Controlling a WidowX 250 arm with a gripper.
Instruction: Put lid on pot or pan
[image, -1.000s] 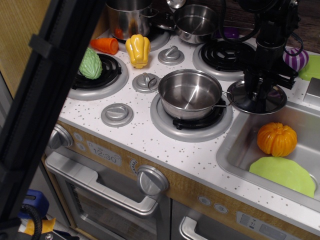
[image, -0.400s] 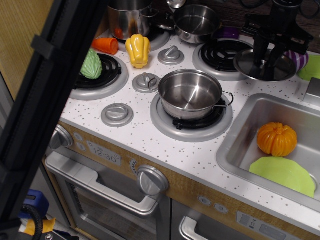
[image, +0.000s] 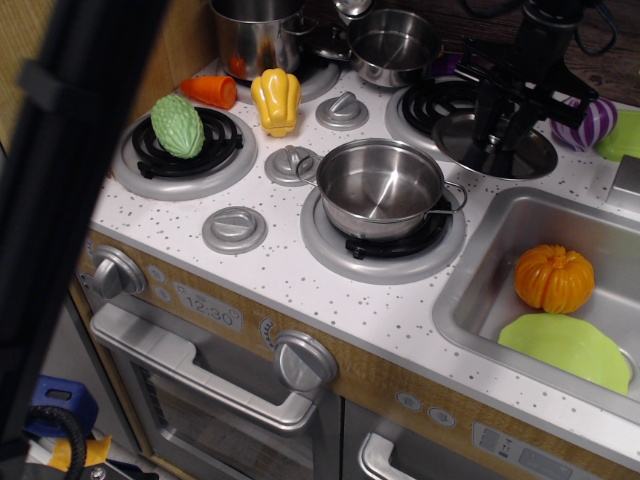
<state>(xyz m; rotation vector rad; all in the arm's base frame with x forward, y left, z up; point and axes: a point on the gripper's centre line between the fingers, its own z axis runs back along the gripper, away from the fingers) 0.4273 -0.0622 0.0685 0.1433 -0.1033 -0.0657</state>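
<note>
Speckled white toy stovetop (image: 300, 290), sink at right. My gripper (image: 497, 115), upper right of frame, is clamped on the lid's (image: 495, 147) central knob. Lid hangs roughly flat, face-down; a round disc, no long axis. Judged light, rigid, slick. Pot (image: 381, 187) sits open, frame centre.

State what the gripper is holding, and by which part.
The gripper holds the lid, gripped at its central knob, above the counter between the back right burner and the sink.
</note>
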